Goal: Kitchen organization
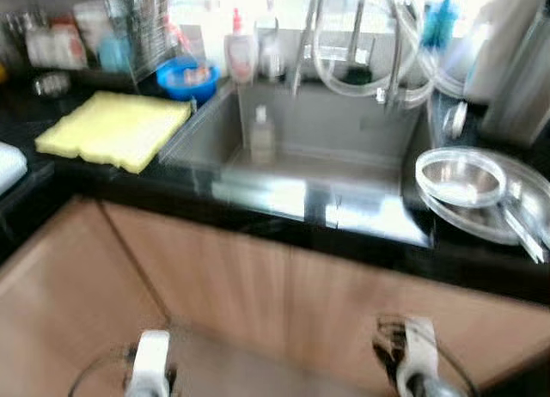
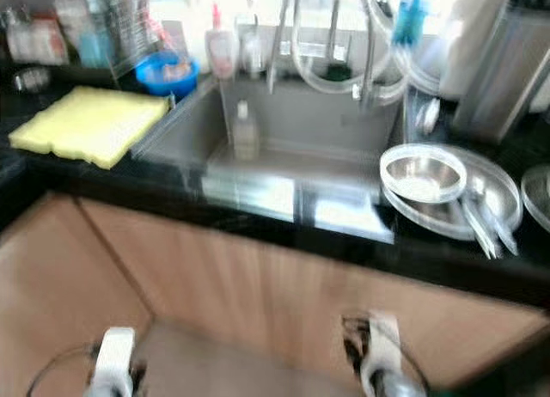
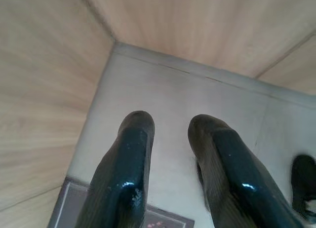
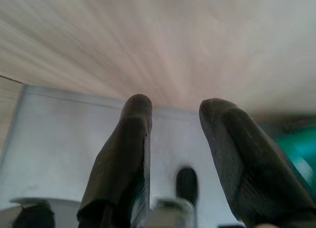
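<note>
A steel sink (image 1: 344, 135) is set in a black counter (image 1: 481, 259) ahead of me, with a small soap bottle (image 1: 262, 132) standing in its basin. Right of the sink, a metal bowl (image 1: 461, 175) rests on a round steel tray (image 1: 524, 204) with utensils. A yellow mat (image 1: 116, 126) lies on the counter to the left. Both arms hang low in front of the wooden cabinet doors. My left gripper (image 3: 170, 132) is open over the grey floor, holding nothing. My right gripper (image 4: 175, 114) is open too, with nothing between its fingers.
A blue bowl (image 1: 187, 77) and a dish rack (image 1: 137, 23) stand behind the mat. Bottles, taps and clear hoses (image 1: 361, 53) line the back of the sink. The wooden cabinet (image 1: 284, 302) forms a corner at my left. The head views are blurred.
</note>
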You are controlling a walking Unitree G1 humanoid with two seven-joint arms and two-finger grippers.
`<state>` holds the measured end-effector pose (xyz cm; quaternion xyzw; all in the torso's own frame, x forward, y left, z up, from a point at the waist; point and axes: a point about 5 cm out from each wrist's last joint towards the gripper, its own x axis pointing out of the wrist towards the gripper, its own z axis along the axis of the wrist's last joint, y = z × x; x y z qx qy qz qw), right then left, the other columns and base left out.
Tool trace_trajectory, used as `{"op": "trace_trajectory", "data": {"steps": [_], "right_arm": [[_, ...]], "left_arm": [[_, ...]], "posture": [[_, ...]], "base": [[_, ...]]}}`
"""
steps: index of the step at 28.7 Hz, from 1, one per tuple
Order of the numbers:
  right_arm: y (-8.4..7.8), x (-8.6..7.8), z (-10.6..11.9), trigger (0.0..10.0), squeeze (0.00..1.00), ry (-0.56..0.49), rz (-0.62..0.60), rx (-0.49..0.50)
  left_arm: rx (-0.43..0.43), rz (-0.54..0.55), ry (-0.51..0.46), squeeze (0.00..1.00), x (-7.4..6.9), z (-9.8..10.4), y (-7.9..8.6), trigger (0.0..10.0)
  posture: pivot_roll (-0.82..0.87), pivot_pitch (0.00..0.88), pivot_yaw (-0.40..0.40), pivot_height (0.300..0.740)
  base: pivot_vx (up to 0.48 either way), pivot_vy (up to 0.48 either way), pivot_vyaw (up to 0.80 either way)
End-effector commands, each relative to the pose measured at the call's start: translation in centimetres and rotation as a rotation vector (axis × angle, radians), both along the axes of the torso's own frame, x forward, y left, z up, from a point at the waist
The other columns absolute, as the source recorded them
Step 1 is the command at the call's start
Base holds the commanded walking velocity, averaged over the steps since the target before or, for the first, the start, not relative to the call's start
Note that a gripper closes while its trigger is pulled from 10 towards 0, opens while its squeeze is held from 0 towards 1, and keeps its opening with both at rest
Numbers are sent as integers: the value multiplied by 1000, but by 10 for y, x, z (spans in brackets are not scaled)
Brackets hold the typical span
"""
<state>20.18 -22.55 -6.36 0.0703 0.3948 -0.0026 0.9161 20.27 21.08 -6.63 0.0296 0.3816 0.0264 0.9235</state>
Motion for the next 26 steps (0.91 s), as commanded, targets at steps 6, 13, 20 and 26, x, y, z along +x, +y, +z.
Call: {"op": "trace_trajectory", "data": {"steps": [6, 13, 20, 26], "right_arm": [[-2, 1, 1, 10000, 0, -4, -3, -1], [-2, 1, 1, 10000, 0, 5, 7, -7], [-1, 1, 1, 10000, 0, 14, 24, -5], [-1, 0, 0, 10000, 0, 11, 9, 7]], "left_arm": [[-6, -12, 7, 0, -2, -2, -1, 10000], [-7, -15, 13, 0, -4, -2, -2, 10000], [-15, -3, 14, 0, -4, -3, -2, 10000], [-11, -5, 13, 0, -4, -3, -2, 10000]], "posture": [[-76, 0, 32, 740], [-78, 0, 33, 740], [-76, 0, 32, 740], [-74, 0, 33, 740]], "base": [[0, 0, -498], [0, 0, 0], [0, 0, -638], [0, 292, -694]]}}
